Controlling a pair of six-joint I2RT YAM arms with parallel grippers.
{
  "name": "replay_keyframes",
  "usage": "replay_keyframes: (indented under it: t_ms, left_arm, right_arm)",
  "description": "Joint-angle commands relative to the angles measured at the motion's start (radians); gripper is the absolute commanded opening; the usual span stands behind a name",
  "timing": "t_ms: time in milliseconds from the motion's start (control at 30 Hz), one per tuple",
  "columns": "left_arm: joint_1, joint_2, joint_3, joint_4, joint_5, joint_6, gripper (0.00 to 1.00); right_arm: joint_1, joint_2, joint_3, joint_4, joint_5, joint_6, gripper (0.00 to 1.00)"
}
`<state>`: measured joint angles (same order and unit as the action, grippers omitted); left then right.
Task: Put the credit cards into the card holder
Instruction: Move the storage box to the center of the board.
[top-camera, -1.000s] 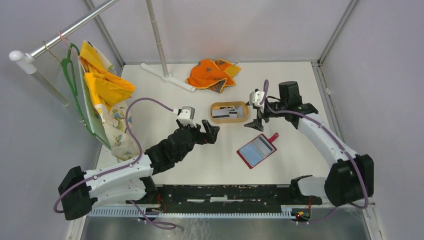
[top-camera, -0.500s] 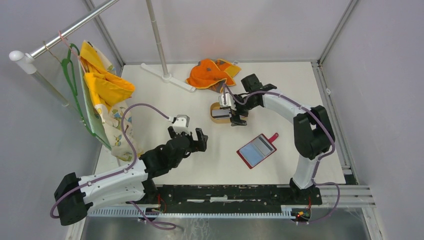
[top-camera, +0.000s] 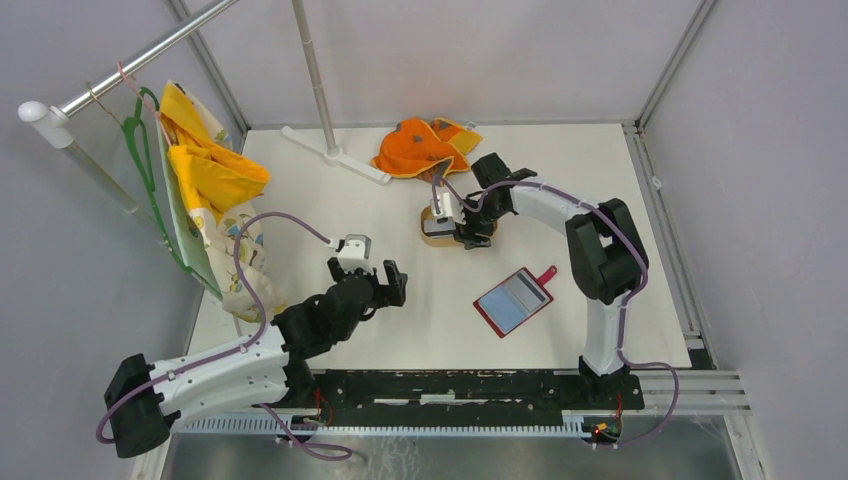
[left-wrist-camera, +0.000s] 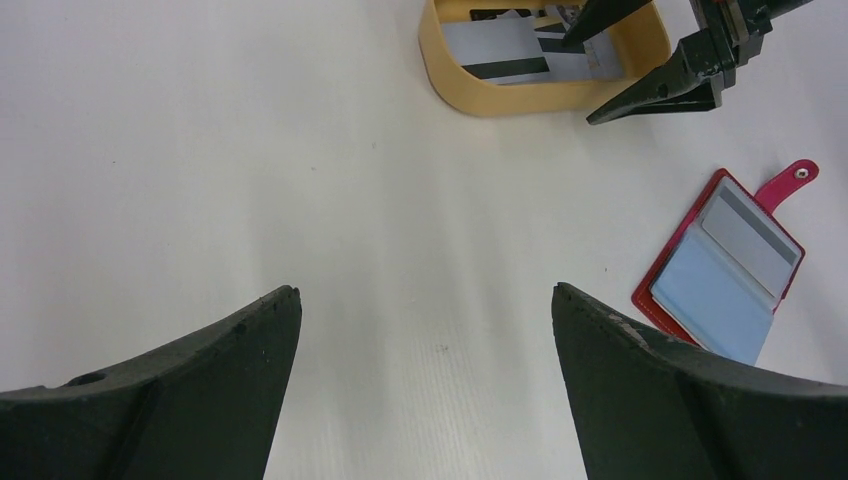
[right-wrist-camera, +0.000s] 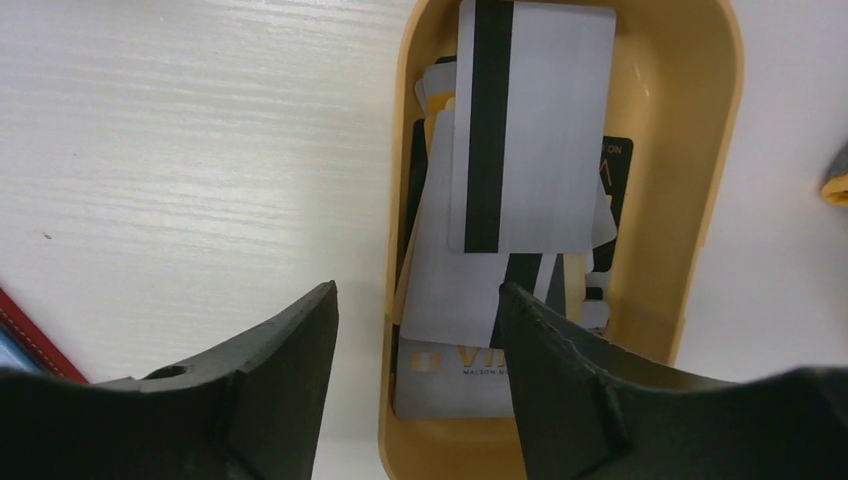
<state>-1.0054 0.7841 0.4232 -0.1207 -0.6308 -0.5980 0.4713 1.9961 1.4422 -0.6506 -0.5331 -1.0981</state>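
Ideally, the top silver credit card (right-wrist-camera: 535, 130) should be pinched edgewise inside the tan tray (right-wrist-camera: 718, 150); the right gripper (right-wrist-camera: 415, 292) is parted, empty.

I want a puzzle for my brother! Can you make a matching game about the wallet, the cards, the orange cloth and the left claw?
1 card holder
2 credit cards
3 orange cloth
4 left gripper

A inside the tan tray
B far side of the table
C red, lying unfolded
D wide open, empty

Pairs: 1-C, 2-A, 3-B, 4-D.
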Motion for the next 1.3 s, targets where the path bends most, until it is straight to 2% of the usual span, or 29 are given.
replay_keyframes:
  t_ms: [0, 100, 333, 533, 633, 900, 1100, 1267]
  left_arm:
    - [0.001, -0.011, -0.006, 0.029, -0.039, -0.015, 1.00]
    - [0.002, -0.008, -0.018, 0.045, -0.027, -0.028, 0.99]
    - [0.002, 0.016, -0.047, 0.097, 0.016, -0.058, 0.99]
    - [0.001, 0.036, -0.054, 0.148, 0.051, -0.060, 0.99]
    - [0.001, 0.041, -0.063, 0.192, 0.086, -0.057, 0.98]
    - [0.002, 0.054, -0.081, 0.278, 0.191, 0.015, 0.93]
    - [0.001, 0.131, -0.045, 0.288, 0.273, 0.127, 0.79]
    - [0.003, 0.288, 0.109, 0.201, 0.262, 0.303, 0.65]
  right_arm:
    - [0.028, -0.023, -0.027, -0.010, 0.015, 0.007, 0.62]
    - [0.048, -0.069, -0.092, 0.005, 0.007, 0.018, 0.56]
    - [0.103, -0.187, -0.255, 0.009, -0.067, 0.024, 0.50]
    - [0.185, -0.294, -0.392, -0.002, -0.151, 0.005, 0.51]
    - [0.227, -0.343, -0.449, -0.039, -0.198, -0.056, 0.52]
    - [0.203, -0.491, -0.468, -0.087, -0.251, -0.132, 0.59]
    - [0.107, -0.591, -0.533, -0.012, -0.354, -0.113, 0.59]
    - [0.007, -0.648, -0.625, 0.120, -0.393, -0.018, 0.57]
